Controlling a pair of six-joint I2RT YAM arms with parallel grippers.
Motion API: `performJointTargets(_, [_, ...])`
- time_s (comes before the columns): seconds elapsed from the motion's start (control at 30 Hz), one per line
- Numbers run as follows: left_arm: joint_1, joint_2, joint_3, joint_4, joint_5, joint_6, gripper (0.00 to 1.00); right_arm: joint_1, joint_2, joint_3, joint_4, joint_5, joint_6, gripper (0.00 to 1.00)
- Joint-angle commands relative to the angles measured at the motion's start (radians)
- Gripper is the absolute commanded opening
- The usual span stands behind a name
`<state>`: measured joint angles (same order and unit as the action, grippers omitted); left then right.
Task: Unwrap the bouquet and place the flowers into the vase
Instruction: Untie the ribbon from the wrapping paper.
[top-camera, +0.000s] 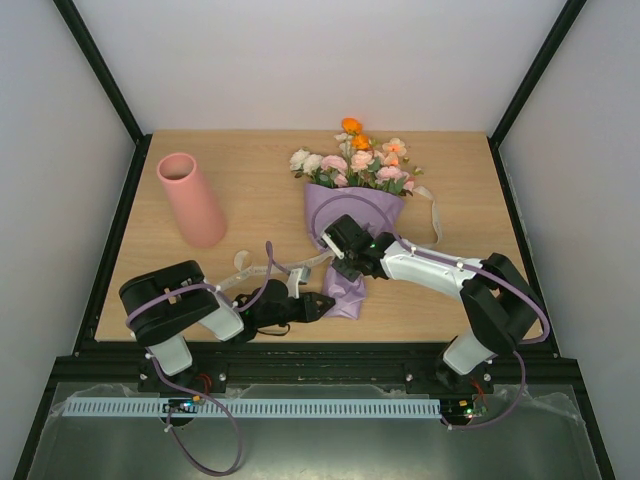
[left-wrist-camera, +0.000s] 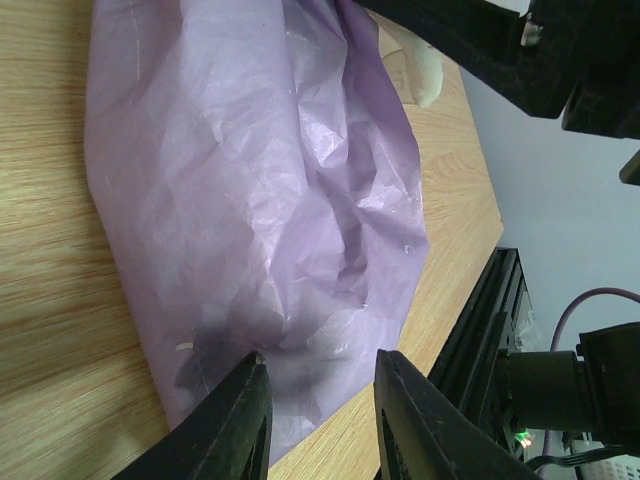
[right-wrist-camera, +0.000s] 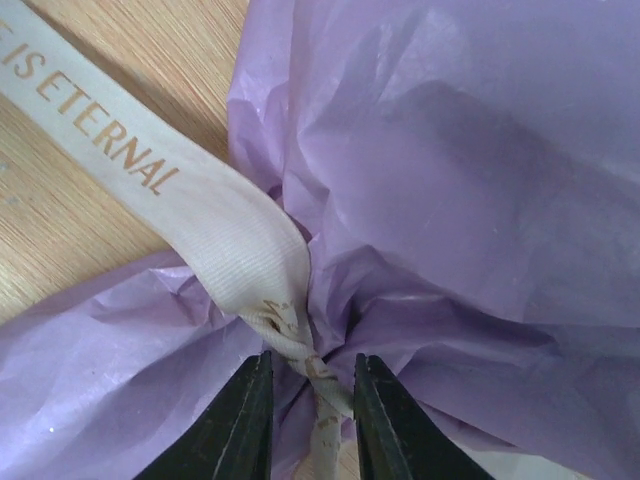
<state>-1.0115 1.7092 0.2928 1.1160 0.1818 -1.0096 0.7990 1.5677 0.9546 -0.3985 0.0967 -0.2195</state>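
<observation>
Left side: folded low along the near edge, reaching rightward, left gripper (left-wrist-camera: 320, 365) near table level with jaws mostly shut around the tail of the bouquet (left-wrist-camera: 260, 200). Clamped or not, can't tell. Right side: elbow raised, stretched left, wrist pitched down, right gripper (right-wrist-camera: 312, 365) with jaws narrow about the ribbon (right-wrist-camera: 250, 260) knot. Contact unclear.
</observation>
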Motion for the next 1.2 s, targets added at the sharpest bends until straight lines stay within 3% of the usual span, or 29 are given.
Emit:
performJointTargets(0.0, [-0.007, 0.01, -0.004, 0.024, -0.017, 0.023, 0.45, 0.005, -0.002, 0.017, -0.068, 0.054, 0.012, 0.21])
performJointTargets(0.23, [-0.008, 0.01, 0.0, 0.001, -0.029, 0.032, 0.45, 0.006, -0.017, 0.015, -0.007, 0.049, 0.013, 0.02])
performJointTargets(0.9, [-0.028, 0.058, 0.013, -0.023, -0.082, 0.064, 0.45, 0.005, -0.122, -0.02, 0.048, 0.029, 0.06, 0.01])
performJointTargets(0.93, [-0.028, 0.059, 0.014, -0.023, -0.081, 0.064, 0.45, 0.006, -0.117, -0.029, 0.048, 0.031, 0.052, 0.03])
performJointTargets(1.07, [-0.031, 0.059, 0.014, -0.021, -0.089, 0.062, 0.45, 0.006, -0.051, -0.016, -0.036, 0.055, 0.041, 0.24])
performJointTargets(1.17, [-0.033, 0.063, 0.018, -0.019, -0.09, 0.062, 0.45, 0.005, -0.035, 0.001, -0.044, 0.03, 0.03, 0.27])
